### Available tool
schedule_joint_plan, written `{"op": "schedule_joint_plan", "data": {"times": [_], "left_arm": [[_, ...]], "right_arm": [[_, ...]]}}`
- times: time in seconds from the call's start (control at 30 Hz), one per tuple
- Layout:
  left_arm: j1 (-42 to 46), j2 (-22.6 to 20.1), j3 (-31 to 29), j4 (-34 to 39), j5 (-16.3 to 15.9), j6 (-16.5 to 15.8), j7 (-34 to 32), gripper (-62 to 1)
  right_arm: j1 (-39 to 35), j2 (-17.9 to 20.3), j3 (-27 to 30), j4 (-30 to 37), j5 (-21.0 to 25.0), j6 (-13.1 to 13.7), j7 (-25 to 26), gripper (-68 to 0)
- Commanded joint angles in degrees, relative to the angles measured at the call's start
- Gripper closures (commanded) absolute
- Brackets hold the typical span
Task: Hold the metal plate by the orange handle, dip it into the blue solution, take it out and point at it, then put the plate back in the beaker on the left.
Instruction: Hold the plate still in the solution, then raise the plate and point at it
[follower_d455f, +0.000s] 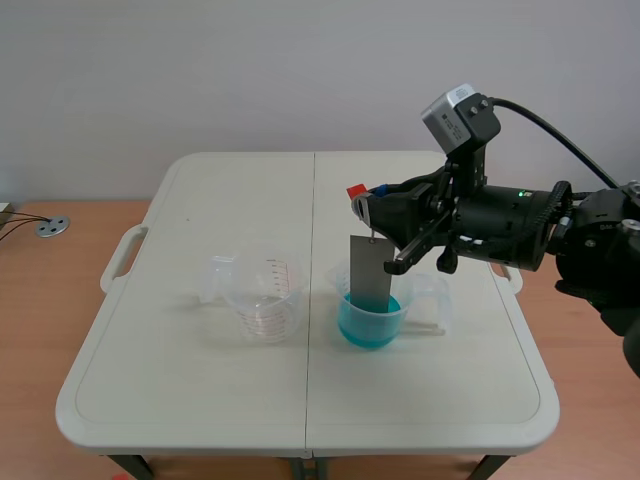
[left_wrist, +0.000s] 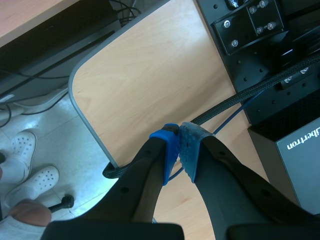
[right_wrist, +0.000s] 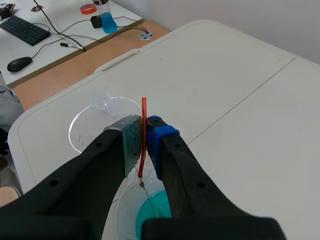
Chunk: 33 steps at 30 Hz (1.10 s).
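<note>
I am holding the grey rectangular metal plate (follower_d455f: 369, 268) by its thin orange handle (right_wrist: 143, 137), which my right gripper (right_wrist: 144, 135) is pinching between its two pads. The plate is hanging upright on a fine wire below the handle. Its lower end is sitting inside the clear plastic beaker of blue solution (follower_d455f: 372, 318), with the bottom edge at about the liquid's surface (I cannot tell how deep it is going). That beaker is standing just right of the centre seam of the white folding table (follower_d455f: 200, 400), nearer the front edge than the back. The empty clear plastic beaker (follower_d455f: 262, 295) is waiting just left of the seam, apart from the blue one.

My left gripper (left_wrist: 179, 135) is carrying nothing, its pads pressed together over a pale wooden desktop (left_wrist: 140, 75) away from the work.

As I judge it, the grasp is done and the dip is under way. Lifting the plate out, pointing at it, and returning it to the left beaker are all yet to come.
</note>
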Motion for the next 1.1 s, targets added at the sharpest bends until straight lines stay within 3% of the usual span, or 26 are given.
{"op": "schedule_joint_plan", "data": {"times": [0.0, 0.43, 0.7, 1.07], "left_arm": [[0.6, 0.3, 0.0, 0.5, -0.3, -0.4, -0.6, -2.8], [0.6, 0.3, 0.0, 0.5, -0.3, -0.4, -0.1, -2.8], [0.6, 0.3, 0.0, 0.5, -0.3, -0.5, 0.0, -2.8], [0.5, 0.3, 0.0, 0.5, -0.3, -0.5, -0.2, -2.8]], "right_arm": [[0.7, 0.5, 0.3, 0.6, 0.2, 0.5, 0.6, -1.1], [0.7, 0.9, 1.0, 2.0, 0.3, 0.5, 0.6, -1.1], [-0.6, 2.6, 1.2, 7.2, 0.9, 0.5, 0.6, -1.1], [-4.7, 2.7, 6.3, 15.2, 0.9, 0.5, 0.1, -1.1]]}}
